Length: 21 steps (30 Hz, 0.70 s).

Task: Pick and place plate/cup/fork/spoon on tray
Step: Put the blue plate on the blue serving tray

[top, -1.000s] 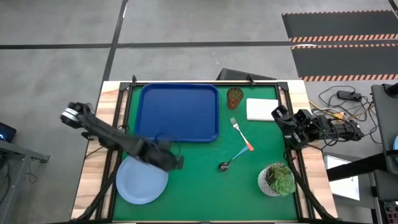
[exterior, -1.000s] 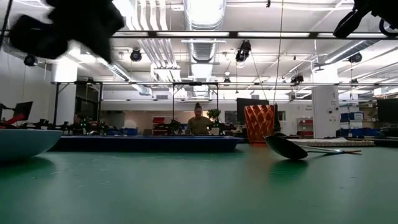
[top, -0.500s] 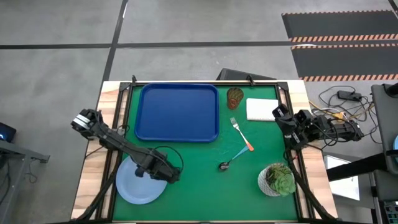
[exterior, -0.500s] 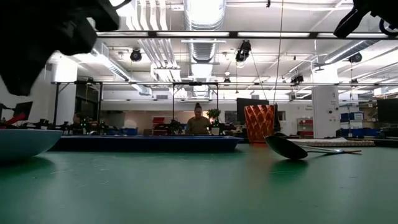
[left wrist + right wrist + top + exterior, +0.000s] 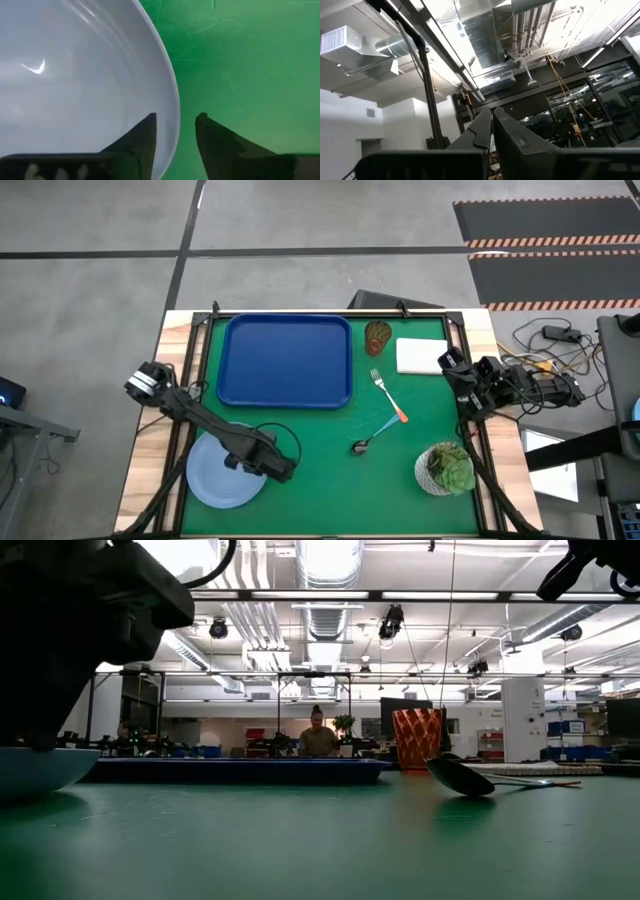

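Observation:
The pale-blue plate (image 5: 215,475) lies on the green mat at the near left. My left gripper (image 5: 176,119) hangs open over the plate's right rim (image 5: 170,95). One finger is above the plate's inside and the other above the mat outside it, neither visibly touching. The dark-blue tray (image 5: 285,325) lies at the far left with nothing in it. To its right stands the reddish cup (image 5: 377,336). The orange-handled fork (image 5: 388,397) and the blue-handled spoon (image 5: 375,435) lie mid-table. My right gripper (image 5: 492,116) waits shut at the table's right edge, pointing up.
A white pad (image 5: 420,356) lies at the far right and a white pot with a succulent (image 5: 445,468) stands at the near right. Green mat lies bare between the plate and the spoon. A person shows far behind the table (image 5: 318,740).
My left gripper has moved toward the table's near edge and down, from beside the tray's near edge to the plate's right rim. The plate and the other things have stayed where they were.

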### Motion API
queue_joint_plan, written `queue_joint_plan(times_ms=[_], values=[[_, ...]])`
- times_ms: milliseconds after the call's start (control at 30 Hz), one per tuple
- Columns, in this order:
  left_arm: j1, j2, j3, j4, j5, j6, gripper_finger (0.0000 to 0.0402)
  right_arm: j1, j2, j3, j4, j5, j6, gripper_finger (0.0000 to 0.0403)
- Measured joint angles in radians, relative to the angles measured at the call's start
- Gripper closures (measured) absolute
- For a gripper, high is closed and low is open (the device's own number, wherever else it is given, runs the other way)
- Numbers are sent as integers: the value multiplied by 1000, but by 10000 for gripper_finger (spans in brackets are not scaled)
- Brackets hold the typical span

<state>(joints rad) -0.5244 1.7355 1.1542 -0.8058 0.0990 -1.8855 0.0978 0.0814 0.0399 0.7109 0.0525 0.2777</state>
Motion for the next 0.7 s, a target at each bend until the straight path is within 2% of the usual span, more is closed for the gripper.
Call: queue_joint_plan(times_ms=[100, 233, 333, 533, 700], values=[[0, 13, 0, -8, 0, 17, 269, 0, 0, 0, 0, 0, 0, 394], [0, 31, 0, -8, 0, 32, 277, 0, 0, 0, 0, 0, 0, 394], [1, 35, 0, -7, 17, 32, 304, 0, 0, 0, -1, 0, -1, 394], [1, 35, 1, 4, 22, 29, 388, 0, 0, 0, -1, 0, -1, 394], [1, 32, 4, 21, 24, 9, 395, 0, 0, 0, -1, 0, -1, 394]])
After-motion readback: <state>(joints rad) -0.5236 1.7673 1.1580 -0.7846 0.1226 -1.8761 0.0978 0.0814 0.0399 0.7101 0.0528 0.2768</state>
